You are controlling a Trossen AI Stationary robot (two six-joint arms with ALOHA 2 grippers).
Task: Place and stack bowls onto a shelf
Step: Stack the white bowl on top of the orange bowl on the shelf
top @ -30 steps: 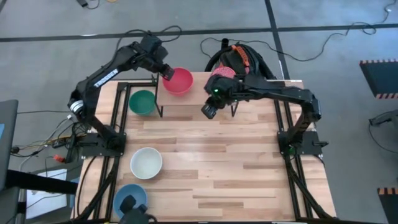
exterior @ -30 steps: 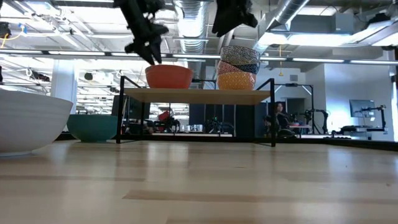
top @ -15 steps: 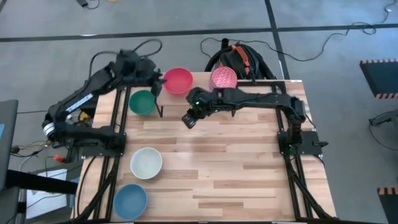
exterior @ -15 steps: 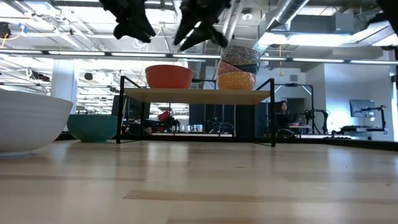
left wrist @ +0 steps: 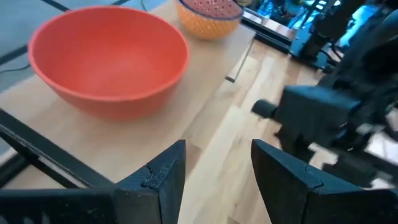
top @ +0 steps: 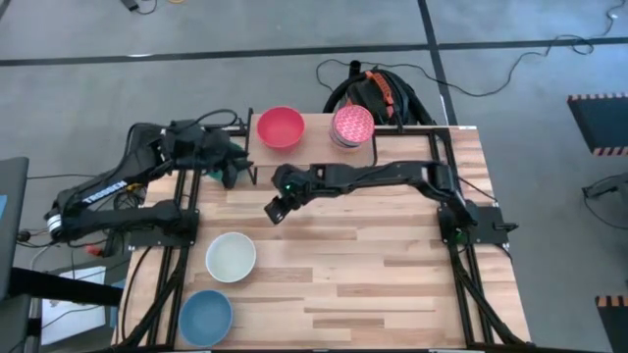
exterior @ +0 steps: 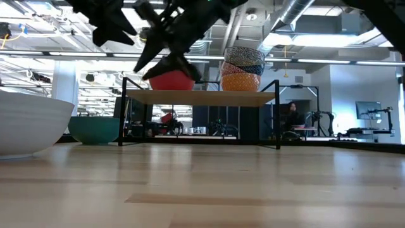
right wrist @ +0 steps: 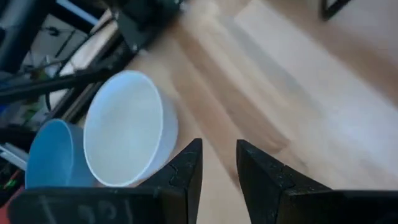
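Shelf (top: 294, 147) at the desk's (top: 392, 265) far edge carries the red bowl (top: 280, 126) and a pink-topped stack (top: 352, 125), seen from above. Left gripper (top: 232, 169) hovers over the mostly hidden green bowl (top: 210, 174); right gripper (top: 274, 210) hangs above bare planks. Cream bowl (top: 231, 256) and blue bowl (top: 205, 315) sit near the front left. Wrist views: both pairs of fingers (left wrist: 283, 177) (right wrist: 261, 174) are spread, gripping nothing.
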